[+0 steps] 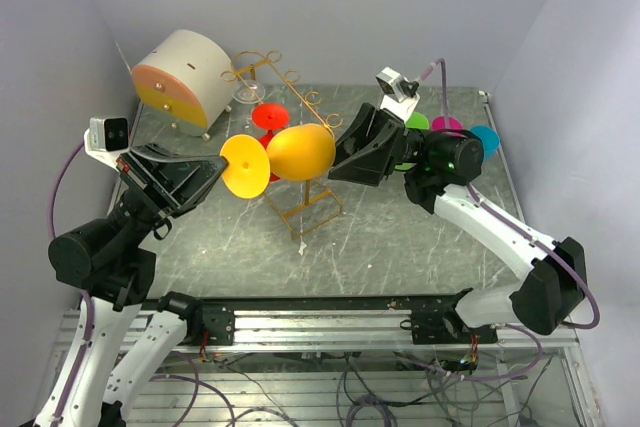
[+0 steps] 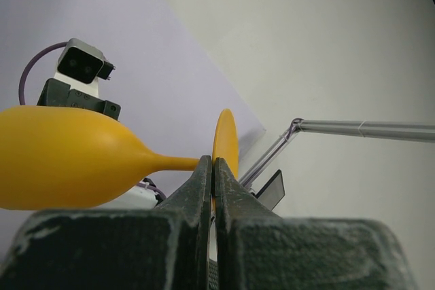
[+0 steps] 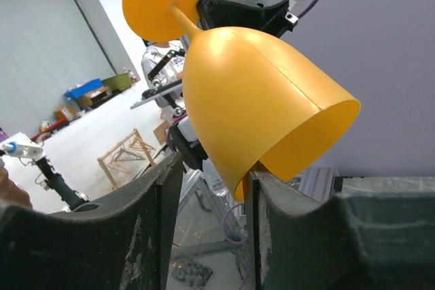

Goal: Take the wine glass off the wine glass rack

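Observation:
An orange wine glass (image 1: 300, 151) hangs on its side in the air above the gold wire wine glass rack (image 1: 305, 205), clear of its rails. My left gripper (image 1: 222, 169) is shut on the edge of the glass's round foot (image 2: 225, 142); the stem and bowl (image 2: 68, 157) stretch away to the left in the left wrist view. My right gripper (image 1: 338, 147) is at the bowl's mouth. In the right wrist view its jaws (image 3: 211, 168) stand apart, with the bowl's rim (image 3: 258, 93) by the right finger and a gap to the left finger.
A red glass (image 1: 270, 115) and a clear glass (image 1: 247, 95) sit at the rack's far rails (image 1: 275, 72). A round white-and-orange drawer box (image 1: 180, 77) stands at the back left. Green (image 1: 417, 120), magenta (image 1: 446, 125) and blue (image 1: 485, 137) glasses stand at the back right.

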You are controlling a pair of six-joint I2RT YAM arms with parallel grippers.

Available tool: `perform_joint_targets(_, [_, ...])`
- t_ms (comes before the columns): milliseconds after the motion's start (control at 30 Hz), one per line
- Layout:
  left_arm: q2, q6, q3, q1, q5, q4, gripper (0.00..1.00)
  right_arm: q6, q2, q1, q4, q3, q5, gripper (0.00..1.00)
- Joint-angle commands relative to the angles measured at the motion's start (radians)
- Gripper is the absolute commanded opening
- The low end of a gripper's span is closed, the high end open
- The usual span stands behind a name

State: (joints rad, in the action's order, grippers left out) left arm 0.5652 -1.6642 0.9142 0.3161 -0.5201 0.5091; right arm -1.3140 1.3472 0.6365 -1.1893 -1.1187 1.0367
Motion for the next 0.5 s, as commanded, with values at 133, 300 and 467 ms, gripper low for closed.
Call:
perform_joint_targets(133, [-0.016, -0.001, -0.027, 0.005, 0.006, 0.029, 0.07, -0.015, 0.000, 0.015, -0.073, -0.040, -0.026, 0.10])
perform_joint_targets(300, [-0.032, 0.042, -0.027, 0.005, 0.014, -0.062, 0.21, 0.048, -0.047, 0.014, 0.031, -0.025, -0.030, 0.00])
perform_joint_targets(467, [-0.068, 0.215, 0.036, 0.005, 0.068, -0.388, 0.44, 0.414, -0.227, 0.014, 0.571, -0.029, -0.116, 0.00])
